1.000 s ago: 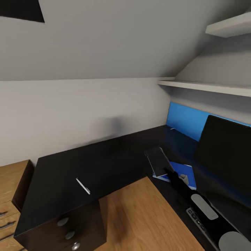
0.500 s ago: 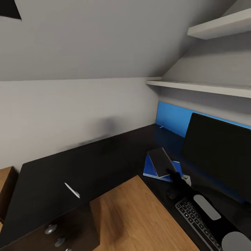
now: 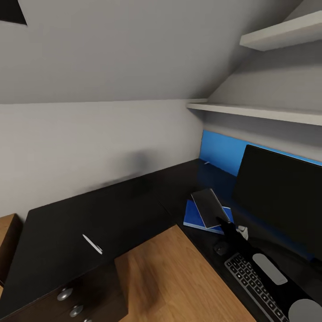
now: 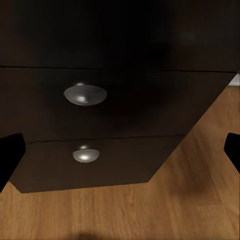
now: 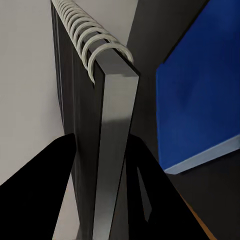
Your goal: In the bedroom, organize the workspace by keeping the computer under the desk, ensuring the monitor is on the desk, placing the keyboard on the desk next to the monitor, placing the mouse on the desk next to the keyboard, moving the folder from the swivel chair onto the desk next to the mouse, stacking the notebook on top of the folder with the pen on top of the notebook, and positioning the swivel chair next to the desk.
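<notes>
A: Start at the left edge. What sits there?

B: The black L-shaped table point(image 3: 112, 210) runs from the left along the pale grey wall and turns toward the right corner. Its drawer unit point(image 4: 115, 130) with round silver knobs stands at the near left end, over the wood plank floor point(image 3: 179, 277). The left arm's fingers point(image 4: 10, 160) hang in front of those drawers, spread wide with nothing between them.

A: And on the tabletop there?

B: The pen point(image 3: 92, 244) lies alone on the left wing, close to the front edge, with bare black surface all round it. The inner corner of the L leaves an open wedge of floor.

A: Further right?

B: The blue folder point(image 3: 197, 218) lies flat on the right wing, just back from the table's inner edge. The right gripper point(image 3: 222, 220) has its fingers point(image 5: 55, 190) clamped on the notebook point(image 3: 209, 207), which is tilted, held above the folder; whether its low edge touches the folder I cannot tell. In the right wrist view the notebook's spiral binding points away from the fingers, with the folder beside it.

A: Anything crowding that spot?

B: The mouse point(image 3: 220, 247) sits just near of the folder, the keyboard point(image 3: 252, 284) runs along the front edge beyond it, and the monitor point(image 3: 281, 197) stands close behind. Two white shelves point(image 3: 250, 111) overhang the right wing under the sloped wall
</notes>
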Robot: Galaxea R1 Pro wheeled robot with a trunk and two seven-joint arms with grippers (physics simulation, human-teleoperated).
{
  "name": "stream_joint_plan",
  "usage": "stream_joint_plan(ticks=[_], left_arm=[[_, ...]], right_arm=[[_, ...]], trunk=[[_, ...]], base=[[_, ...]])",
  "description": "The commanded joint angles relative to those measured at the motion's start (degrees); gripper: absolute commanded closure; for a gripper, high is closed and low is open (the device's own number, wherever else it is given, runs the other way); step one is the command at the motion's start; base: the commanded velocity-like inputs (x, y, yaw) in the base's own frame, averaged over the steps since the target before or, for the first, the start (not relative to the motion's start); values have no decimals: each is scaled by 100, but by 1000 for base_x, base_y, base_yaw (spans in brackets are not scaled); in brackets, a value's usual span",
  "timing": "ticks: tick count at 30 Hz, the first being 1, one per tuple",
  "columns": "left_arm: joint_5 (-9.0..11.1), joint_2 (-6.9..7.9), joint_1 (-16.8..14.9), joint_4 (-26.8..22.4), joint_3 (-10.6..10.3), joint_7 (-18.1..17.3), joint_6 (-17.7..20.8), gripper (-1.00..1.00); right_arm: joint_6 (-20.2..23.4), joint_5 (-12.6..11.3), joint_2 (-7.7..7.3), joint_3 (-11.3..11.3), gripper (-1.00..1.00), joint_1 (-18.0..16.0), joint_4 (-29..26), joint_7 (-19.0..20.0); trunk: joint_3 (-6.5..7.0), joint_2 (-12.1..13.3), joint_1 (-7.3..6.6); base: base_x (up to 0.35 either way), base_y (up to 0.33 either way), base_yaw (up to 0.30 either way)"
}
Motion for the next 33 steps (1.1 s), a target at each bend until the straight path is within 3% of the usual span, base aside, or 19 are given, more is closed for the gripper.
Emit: stream_joint_plan(ticks=[1,17,33], left_arm=[[60,4,-4,5,-49,-5,-18,-100],[60,3,-4,36,-51,-22,-18,-100],[60,3,-4,36,-45,-25,-21,-100]], right_arm=[[13,-60,-5,22,100,-5,3,9],[-14,-44,-1,27,100,-5,22,12],[-467,-44,224,14,100,-5,185,-35]], trunk=[[-6,-4,0],[-6,-4,0],[-6,-4,0]], base=[[0,0,0],[0,0,0],[143,0,0]])
